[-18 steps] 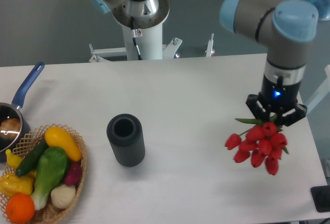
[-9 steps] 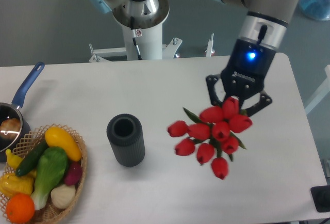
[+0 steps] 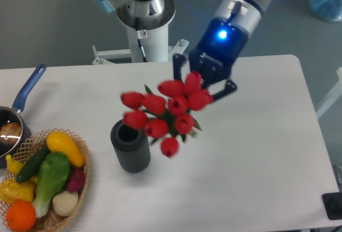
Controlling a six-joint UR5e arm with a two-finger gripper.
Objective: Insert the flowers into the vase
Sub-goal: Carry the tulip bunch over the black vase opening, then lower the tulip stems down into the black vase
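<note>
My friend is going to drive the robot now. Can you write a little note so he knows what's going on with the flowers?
Gripper: shut on the flowers, holding the bunch in the air with the red blooms towards the camera.
Flowers: over the table, just right of the vase and overlapping its rim in this view. Stems are hidden, so I cannot tell whether they are lined up with the mouth.
Vase: upright, mouth open, nothing in it.
Done: flowers picked up and brought near the vase.
Left: line the stems up over the mouth, lower them in, let go.
</note>
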